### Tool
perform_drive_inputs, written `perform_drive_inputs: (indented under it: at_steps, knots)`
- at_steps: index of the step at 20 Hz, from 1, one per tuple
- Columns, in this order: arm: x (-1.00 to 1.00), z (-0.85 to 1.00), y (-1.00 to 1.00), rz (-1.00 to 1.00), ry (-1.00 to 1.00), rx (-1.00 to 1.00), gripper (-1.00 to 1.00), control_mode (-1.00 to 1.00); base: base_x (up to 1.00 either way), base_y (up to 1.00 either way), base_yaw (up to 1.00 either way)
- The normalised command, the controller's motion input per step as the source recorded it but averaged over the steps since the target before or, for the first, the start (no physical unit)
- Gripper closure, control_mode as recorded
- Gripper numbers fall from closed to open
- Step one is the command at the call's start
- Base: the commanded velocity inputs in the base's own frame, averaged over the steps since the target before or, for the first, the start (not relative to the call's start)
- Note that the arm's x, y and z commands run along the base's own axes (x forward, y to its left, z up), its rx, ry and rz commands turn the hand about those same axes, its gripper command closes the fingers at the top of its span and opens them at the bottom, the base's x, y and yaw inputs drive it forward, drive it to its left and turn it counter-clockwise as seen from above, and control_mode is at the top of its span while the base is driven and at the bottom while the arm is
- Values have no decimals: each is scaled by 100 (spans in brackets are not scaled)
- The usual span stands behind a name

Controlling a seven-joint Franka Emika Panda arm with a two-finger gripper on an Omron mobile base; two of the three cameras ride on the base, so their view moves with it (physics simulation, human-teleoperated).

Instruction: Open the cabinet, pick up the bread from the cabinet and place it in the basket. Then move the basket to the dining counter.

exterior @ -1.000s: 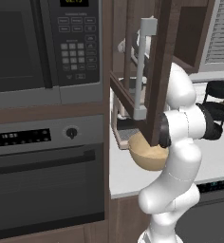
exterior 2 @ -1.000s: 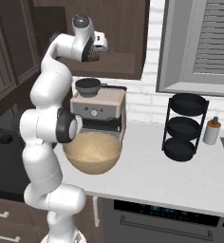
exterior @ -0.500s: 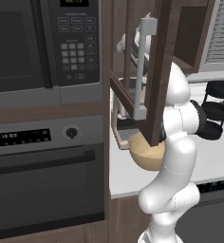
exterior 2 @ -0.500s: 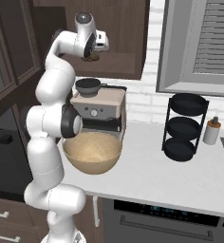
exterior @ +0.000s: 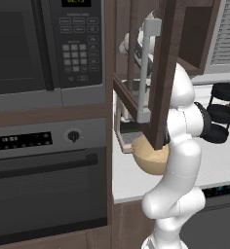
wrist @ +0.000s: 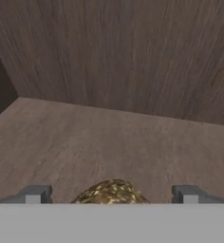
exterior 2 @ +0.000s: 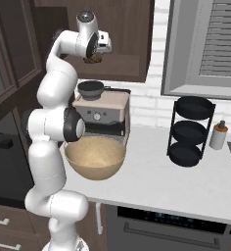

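1. The claw is spread wide inside the cabinet, one finger on each side of the bread; in the hand view neither finger touches it.
2. The bread lies on the wooden cabinet floor, well away from the back wall. Just its speckled golden top can be seen, because the lower part is hidden behind the claw's grey body at the bottom of the hand view.
3. In the right base view the bread is a small brown lump just under the white hand, and the claw itself is too small to make out there.
4. In the left base view the open cabinet door and its long silver handle cover most of the hand and all of the bread.
5. The basket sits on the counter, just in front of the coffee machine; the arm hides hardly any of its left rim.
6. In the left base view the basket is half hidden by the door and the arm.
7. A black tiered rack stands farther right.
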Motion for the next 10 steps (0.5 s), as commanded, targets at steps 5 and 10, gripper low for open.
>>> perform_drive_inputs:
  at_steps: [5, 10]
  knots:
    - [0, 0, 9, 1, 0, 0, -100, -100, 0, 0, 0]
    - [0, -5, 15, 0, 0, 0, -100, -100, 0, 0, 0]
